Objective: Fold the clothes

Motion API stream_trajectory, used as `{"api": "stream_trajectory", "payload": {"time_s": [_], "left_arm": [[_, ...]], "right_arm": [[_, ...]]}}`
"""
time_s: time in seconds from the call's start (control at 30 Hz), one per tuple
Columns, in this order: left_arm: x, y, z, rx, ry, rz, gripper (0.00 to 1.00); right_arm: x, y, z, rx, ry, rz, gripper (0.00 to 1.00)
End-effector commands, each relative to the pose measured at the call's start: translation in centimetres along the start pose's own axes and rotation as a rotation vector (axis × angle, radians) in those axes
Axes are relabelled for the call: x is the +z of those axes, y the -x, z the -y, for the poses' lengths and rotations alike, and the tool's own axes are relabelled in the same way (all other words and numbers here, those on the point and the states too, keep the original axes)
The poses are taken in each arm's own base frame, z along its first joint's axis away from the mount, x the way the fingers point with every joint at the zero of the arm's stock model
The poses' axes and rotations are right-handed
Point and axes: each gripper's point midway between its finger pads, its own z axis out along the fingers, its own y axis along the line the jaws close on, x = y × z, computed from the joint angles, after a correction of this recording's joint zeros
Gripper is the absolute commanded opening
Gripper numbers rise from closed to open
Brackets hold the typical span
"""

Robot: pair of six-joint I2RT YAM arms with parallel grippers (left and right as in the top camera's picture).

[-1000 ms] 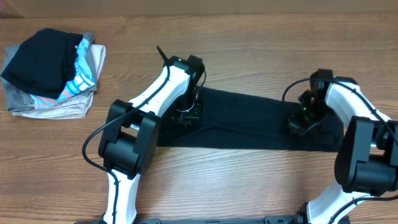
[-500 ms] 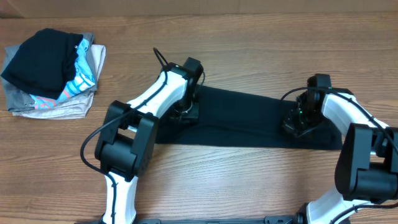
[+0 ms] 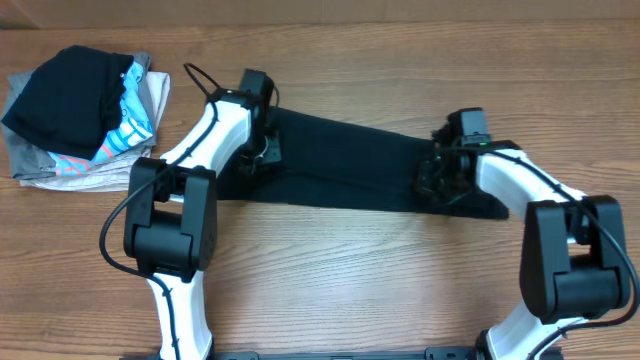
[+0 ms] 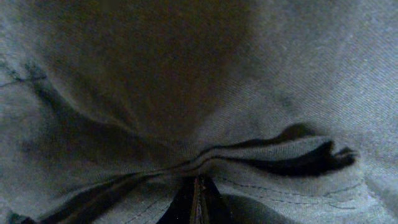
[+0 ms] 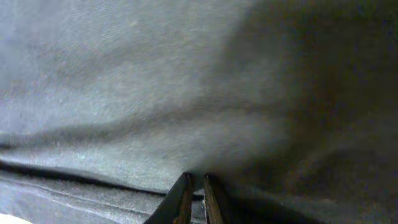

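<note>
The clothes (image 3: 350,172), a black T-shirt, lie as a long folded strip across the middle of the wooden table, slanting from far left to near right. My left gripper (image 3: 262,156) is at the strip's left end. In the left wrist view this gripper (image 4: 198,179) is shut on a bunched fold of the dark fabric (image 4: 186,81). At the right end, my right gripper (image 3: 437,180) presses onto the cloth. In the right wrist view its fingers (image 5: 196,177) stand only a sliver apart, with a fold of the fabric (image 5: 124,81) at their tips.
A stack of folded garments (image 3: 85,150), grey and turquoise-patterned with a black piece (image 3: 65,90) on top, sits at the table's far left. Bare wood (image 3: 350,290) lies in front of the shirt and between the two arm bases.
Both arms have moved left and toward the far edge, dragging the black strip with them so that it now slants. The right fingers have parted a sliver.
</note>
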Motion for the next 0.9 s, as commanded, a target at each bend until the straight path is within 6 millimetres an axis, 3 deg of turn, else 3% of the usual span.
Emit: {"api": "stream_trajectory", "payload": {"time_s": [0.0, 0.1, 0.23, 0.33, 0.37, 0.43, 0.53, 0.7, 0.87], "left_arm": [[0.2, 1.0, -1.9, 0.048, 0.092, 0.019, 0.04], [-2.7, 2.4, -0.8, 0.055, 0.07, 0.056, 0.04], [-8.5, 4.1, 1.5, 0.072, -0.002, 0.147, 0.04], [-12.6, 4.1, 2.9, 0.084, -0.064, 0.209, 0.04], [-14.3, 3.6, 3.3, 0.087, -0.091, 0.228, 0.06], [-15.7, 2.8, 3.3, 0.091, -0.097, 0.233, 0.08], [-16.1, 1.9, 2.9, 0.091, -0.087, 0.206, 0.15], [-14.9, 0.8, 2.4, 0.09, -0.066, 0.147, 0.41], [-14.0, 0.4, 2.3, 0.09, -0.054, 0.113, 0.51]], "right_arm": [[0.0, 1.0, -0.5, -0.005, -0.014, 0.007, 0.12], [-1.9, 3.2, -0.6, 0.001, -0.028, 0.04, 0.12], [-4.6, 5.5, 0.7, 0.02, -0.094, 0.068, 0.12], [-6.2, 5.7, 3.1, 0.072, -0.176, 0.057, 0.12], [-6.7, 5.1, 4.9, 0.113, -0.224, 0.033, 0.12], [-7.1, 4.2, 6.9, 0.16, -0.265, 0.002, 0.12], [-7.3, 3.2, 9.1, 0.215, -0.286, -0.026, 0.12], [-6.7, 1.4, 11.8, 0.293, -0.301, -0.061, 0.12], [-7.3, -1.2, 13.1, 0.355, -0.321, -0.15, 0.11]]}}
